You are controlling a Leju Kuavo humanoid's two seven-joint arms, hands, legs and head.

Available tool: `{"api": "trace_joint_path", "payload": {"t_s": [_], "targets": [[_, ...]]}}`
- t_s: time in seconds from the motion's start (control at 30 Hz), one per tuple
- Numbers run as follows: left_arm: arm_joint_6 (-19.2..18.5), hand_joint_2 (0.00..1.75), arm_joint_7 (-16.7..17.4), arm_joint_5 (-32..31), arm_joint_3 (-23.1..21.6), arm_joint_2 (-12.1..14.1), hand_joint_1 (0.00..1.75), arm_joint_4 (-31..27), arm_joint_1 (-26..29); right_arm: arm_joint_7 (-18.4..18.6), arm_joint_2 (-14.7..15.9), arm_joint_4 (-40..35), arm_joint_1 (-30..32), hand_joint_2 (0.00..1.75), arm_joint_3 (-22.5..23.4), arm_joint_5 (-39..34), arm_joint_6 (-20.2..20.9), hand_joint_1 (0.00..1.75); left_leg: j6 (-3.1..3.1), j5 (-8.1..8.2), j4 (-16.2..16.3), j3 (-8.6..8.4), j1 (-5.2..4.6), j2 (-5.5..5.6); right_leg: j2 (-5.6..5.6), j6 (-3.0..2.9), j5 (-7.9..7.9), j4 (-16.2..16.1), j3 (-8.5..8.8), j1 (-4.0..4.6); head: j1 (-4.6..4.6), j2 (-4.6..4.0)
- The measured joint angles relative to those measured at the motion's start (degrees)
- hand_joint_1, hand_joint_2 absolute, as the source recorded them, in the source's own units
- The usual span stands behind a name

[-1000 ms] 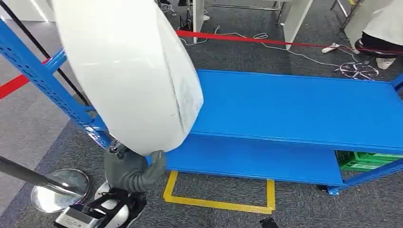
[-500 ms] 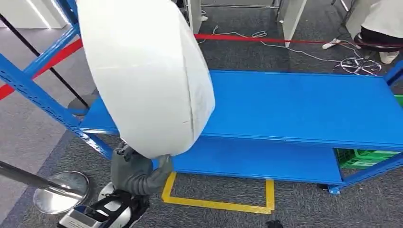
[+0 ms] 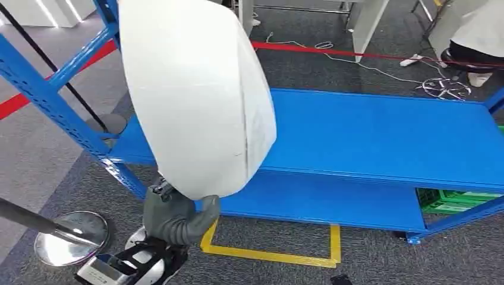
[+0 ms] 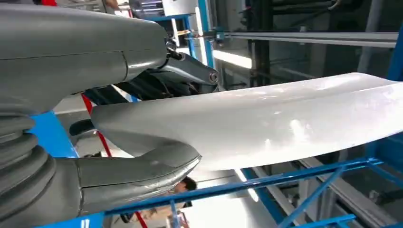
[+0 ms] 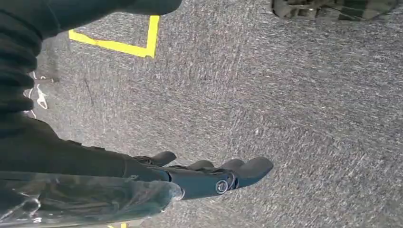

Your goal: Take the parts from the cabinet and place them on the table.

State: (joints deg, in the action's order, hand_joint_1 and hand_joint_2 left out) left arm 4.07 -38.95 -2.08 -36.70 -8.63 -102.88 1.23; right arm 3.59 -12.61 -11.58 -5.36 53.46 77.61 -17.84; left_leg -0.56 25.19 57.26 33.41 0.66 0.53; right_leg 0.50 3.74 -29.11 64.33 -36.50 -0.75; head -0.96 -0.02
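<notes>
A big white curved part (image 3: 196, 95) stands on edge in front of me in the head view, covering the left end of the blue shelf table (image 3: 380, 136). My left hand (image 3: 175, 217) grips it from below at its lower rim. In the left wrist view the thumb (image 4: 142, 173) presses one face of the white part (image 4: 266, 123) and the dark fingers (image 4: 185, 71) lie on the other face. My right hand (image 5: 190, 175) hangs over the grey carpet, fingers stretched out, holding nothing.
A blue rack upright (image 3: 47, 95) slants at the left. A chrome stanchion base (image 3: 71, 237) stands on the floor at lower left. A yellow floor marking (image 3: 273, 255) lies before the shelf, a green crate (image 3: 457, 200) under its right end. A person (image 3: 475, 35) sits far right.
The background has barely shifted, so the camera has barely moved. The white part stays in my left hand and now stands a little farther right against the blue shelf.
</notes>
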Motion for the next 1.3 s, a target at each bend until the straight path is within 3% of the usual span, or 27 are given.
{"api": "trace_joint_path", "payload": {"t_s": [0.07, 0.1, 0.13, 0.17, 0.23, 0.27, 0.3, 0.4, 0.43, 0.5, 0.57, 0.6, 0.63, 0.67, 0.73, 0.77, 0.8, 0.93, 0.97, 1.0, 1.07, 1.1, 1.13, 1.17, 1.23, 1.27, 1.3], "targets": [[-0.81, 1.75, 0.0, 0.15, 0.02, 0.0, 1.75, 0.88, 0.01, 0.02, 0.04, 0.02, 0.05, 1.75, 0.0, 0.0, 0.04, 0.0, -0.3, -0.27, 0.03, 0.04, -0.16, -0.2, -0.02, 0.25, -4.41, 9.57, -4.34, 0.02, -0.02, 0.0], [-1.27, 1.75, 0.0, 0.35, 0.02, 0.02, 1.75, 1.49, 0.02, 0.04, 0.04, 0.02, 0.12, 1.75, 0.04, 0.0, 0.09, 0.0, -0.34, -0.3, 0.04, 0.06, -0.22, -0.2, -0.02, 0.31, -5.12, 12.28, -5.58, 0.04, -0.04, 0.0], [-1.67, 1.75, 0.0, 0.55, 0.02, 0.04, 1.75, 1.93, 0.04, 0.04, 0.07, 0.0, 0.18, 1.75, 0.07, 0.0, 0.17, 0.0, -0.33, -0.3, 0.05, 0.05, -0.23, -0.19, -0.02, 0.29, -4.26, 11.89, -5.31, 0.04, -0.07, 0.0], [-1.84, 1.75, 0.0, 0.61, 0.02, 0.04, 1.75, 2.23, 0.03, 0.02, 0.07, 0.0, 0.18, 1.75, 0.09, 0.0, 0.2, 0.0, -0.32, -0.3, 0.08, 0.03, -0.23, -0.16, -0.03, 0.23, -2.24, 8.91, -3.73, 0.03, 0.0, 0.0], [-2.01, 1.75, 0.0, 0.68, 0.04, 0.04, 1.75, 2.54, 0.01, 0.04, 0.09, 0.0, 0.04, 1.75, 0.09, 0.0, 0.2, 0.0, -0.11, -0.35, 0.13, -0.08, -0.12, -0.12, -0.07, 0.11, 2.68, -1.61, 1.79, -0.06, -0.02, 0.0], [-2.04, 1.75, 0.0, 0.68, 0.04, 0.04, 1.75, 2.63, 0.0, 0.04, 0.09, 0.0, -0.09, 1.75, 0.09, 0.0, 0.2, 0.0, 0.23, -0.39, 0.19, 0.01, -0.23, -0.11, -0.03, 0.07, 2.49, -5.02, 3.35, -0.11, 0.0, 0.0], [-2.06, 1.75, 0.0, 0.68, 0.07, 0.04, 1.75, 2.73, -0.06, 0.02, 0.09, 0.0, -0.21, 1.75, 0.09, 0.0, 0.24, 0.0, 0.64, -0.52, 0.49, 0.31, -0.63, -0.05, 0.3, -0.58, 3.06, -5.21, 3.5, 0.0, -0.15, 0.0], [-2.17, 1.75, 0.0, 0.72, 0.07, 0.02, 1.75, 3.13, -0.08, 0.02, 0.11, 0.0, -0.07, 1.75, 0.13, -0.07, 0.35, 0.0, 1.72, -1.3, 0.09, 0.53, -0.4, -0.07, 0.39, -1.57, 3.55, -4.87, 2.86, 0.34, -0.13, 0.0], [-2.21, 1.75, 0.0, 0.88, 0.09, 0.02, 1.75, 3.24, -0.08, 0.02, 0.11, 0.0, -0.07, 1.75, 0.15, -0.09, 0.39, 0.0, 1.9, -1.18, 0.14, 0.7, -0.38, -0.01, 0.22, -2.28, 4.03, -5.32, 2.73, -0.02, -0.09, 0.0], [-2.23, 1.75, 0.0, 1.14, 0.09, 0.02, 1.75, 3.41, -0.11, 0.0, 0.13, 0.0, -0.32, 1.75, 0.15, -0.09, 0.44, 0.0, 2.5, 3.29, 4.12, 2.31, -0.34, -0.11, 0.11, -2.96, 4.65, -5.35, 1.97, -0.06, -0.5, 0.0], [-2.25, 1.75, 0.0, 1.2, 0.09, 0.04, 1.75, 3.67, -0.09, 0.0, 0.13, 0.0, -0.31, 1.75, 0.15, -0.09, 0.46, 0.0, 2.83, 8.92, 13.97, 6.01, -0.25, -0.12, -0.07, -3.03, 5.47, -5.33, 0.77, 0.03, -0.61, 0.0], [-2.26, 1.75, 0.0, 1.2, 0.09, 0.07, 1.75, 3.8, -0.08, 0.02, 0.17, 0.0, -0.28, 1.75, 0.15, -0.09, 0.46, 0.0, 2.86, 10.26, 17.11, 6.95, -0.25, -0.12, -0.15, -3.02, 5.93, -5.3, 0.17, 0.08, -0.63, 0.0], [-2.25, 1.75, 0.0, 1.22, 0.11, 0.13, 1.75, 3.96, -0.06, 0.0, 0.2, 0.0, -0.27, 1.75, 0.15, -0.09, 0.5, 0.0, 2.81, 10.18, 17.53, 6.57, -0.24, -0.12, -0.19, -3.01, 6.41, -5.29, -0.4, 0.09, -0.59, 0.0], [-2.25, 1.75, 0.0, 1.22, 0.13, 0.18, 1.75, 4.05, -0.06, 0.0, 0.2, 0.0, -0.3, 1.75, 0.15, -0.11, 0.55, 0.0, 2.66, 8.98, 15.5, 4.81, -0.25, -0.12, -0.19, -2.95, 6.92, -5.29, -1.01, 0.11, -0.63, 0.0], [-2.25, 1.75, 0.0, 1.22, 0.2, 0.15, 1.75, 4.2, -0.16, 0.02, 0.2, 0.0, -0.37, 1.75, 0.15, -0.15, 0.57, 0.0, 2.2, 5.42, 6.05, -1.5, -0.26, -0.13, -0.11, -2.65, 7.94, -5.29, -2.05, 0.09, -0.61, 0.0], [-2.25, 1.75, 0.0, 1.2, 0.2, 0.07, 1.75, 4.2, -0.23, 0.02, 0.2, 0.0, -0.43, 1.75, 0.15, -0.15, 0.59, 0.0, 1.94, 4.58, 1.04, -5.16, -0.26, -0.16, -0.02, -2.34, 8.42, -5.17, -2.29, 0.09, -0.66, 0.0], [-2.26, 1.75, 0.0, 1.18, 0.2, -0.02, 1.75, 4.22, -0.33, 0.04, 0.2, 0.0, -0.35, 1.75, 0.18, -0.2, 0.61, 0.0, 1.85, 5.2, -1.2, -5.72, -0.45, -0.15, 0.03, -1.91, 8.78, -4.93, -2.76, 0.53, -0.66, 0.0], [-2.21, 1.75, 0.0, 1.16, 0.44, -0.09, 1.75, 4.44, -0.1, 0.04, 0.22, 0.0, -0.16, 1.75, 0.22, -0.24, 0.59, 0.0, 0.34, 2.93, -1.11, -4.32, -0.78, -0.05, 0.0, -0.37, 11.28, -6.6, -2.74, -0.02, -0.63, 0.0], [-2.12, 1.75, 0.0, 1.14, 0.48, -0.11, 1.75, 4.48, -0.15, 0.0, 0.22, 0.0, -0.15, 1.75, 0.26, -0.24, 0.59, 0.0, 0.06, 2.25, -1.2, -3.94, -0.51, -0.27, -0.03, -0.19, 9.83, -6.13, -3.53, -0.14, -0.44, 0.0], [-1.99, 1.75, 0.0, 1.01, 0.52, -0.15, 1.75, 4.48, -0.1, -0.07, 0.22, 0.0, -0.07, 1.75, 0.26, -0.26, 0.57, 0.0, -0.41, 1.65, -1.2, -3.23, -0.48, -0.28, -0.16, 0.02, 6.2, -3.58, -4.25, -0.11, -0.17, 0.0], [-1.77, 1.75, 0.0, 0.66, 0.68, -0.2, 1.75, 4.53, 0.05, -0.26, 0.22, 0.0, -0.06, 1.75, 0.33, -0.33, 0.5, 0.0, -0.58, 0.58, -1.17, -1.84, -0.55, -0.42, -0.16, 0.38, -0.57, 5.68, -6.38, -0.13, -0.11, 0.0], [-1.73, 1.75, 0.0, 0.61, 0.76, -0.2, 1.75, 4.59, 0.12, -0.35, 0.22, 0.0, -0.06, 1.75, 0.35, -0.33, 0.48, 0.0, -0.59, 0.03, -1.1, -1.16, -0.58, -0.49, -0.14, 0.48, -2.3, 9.53, -6.95, -0.07, -0.11, 0.0], [-1.62, 1.75, 0.0, 0.55, 0.81, -0.2, 1.75, 4.68, 0.16, -0.37, 0.22, 0.0, -0.05, 1.75, 0.37, -0.35, 0.46, 0.0, -0.54, -0.52, -1.06, -0.46, -0.59, -0.49, -0.15, 0.52, -2.3, 11.47, -6.67, -0.07, -0.09, 0.0], [-1.6, 1.75, 0.0, 0.48, 0.85, -0.2, 1.75, 4.77, 0.19, -0.37, 0.22, 0.0, -0.04, 1.75, 0.39, -0.35, 0.46, 0.0, -0.44, -1.06, -1.04, 0.26, -0.59, -0.49, -0.15, 0.51, -0.98, 11.01, -5.16, -0.08, -0.09, 0.0], [-1.6, 1.75, 0.0, 0.33, 0.96, -0.2, 1.75, 4.81, 0.21, -0.37, 0.22, 0.0, -0.13, 1.75, 0.46, -0.42, 0.44, 0.0, -0.06, -2.1, -0.94, 1.49, -0.52, -0.45, -0.16, 0.4, 2.53, 3.48, 1.22, -0.14, -0.09, 0.0], [-1.6, 1.75, 0.0, 0.24, 1.01, -0.22, 1.75, 4.81, 0.21, -0.35, 0.22, 0.0, -0.3, 1.75, 0.48, -0.44, 0.44, 0.0, 0.29, -2.5, -0.8, 1.88, -0.48, -0.4, -0.15, 0.42, 2.22, -2.24, 5.29, -0.21, -0.07, 0.0], [-1.6, 1.75, 0.0, 0.2, 1.03, -0.24, 1.75, 4.79, 0.25, -0.35, 0.22, 0.0, -0.57, 1.75, 0.48, -0.46, 0.44, 0.0, 0.69, -2.87, -0.73, 2.27, -0.79, -0.39, -0.03, 0.43, -0.02, -6.31, 8.3, -0.01, -0.07, 0.0]]}}
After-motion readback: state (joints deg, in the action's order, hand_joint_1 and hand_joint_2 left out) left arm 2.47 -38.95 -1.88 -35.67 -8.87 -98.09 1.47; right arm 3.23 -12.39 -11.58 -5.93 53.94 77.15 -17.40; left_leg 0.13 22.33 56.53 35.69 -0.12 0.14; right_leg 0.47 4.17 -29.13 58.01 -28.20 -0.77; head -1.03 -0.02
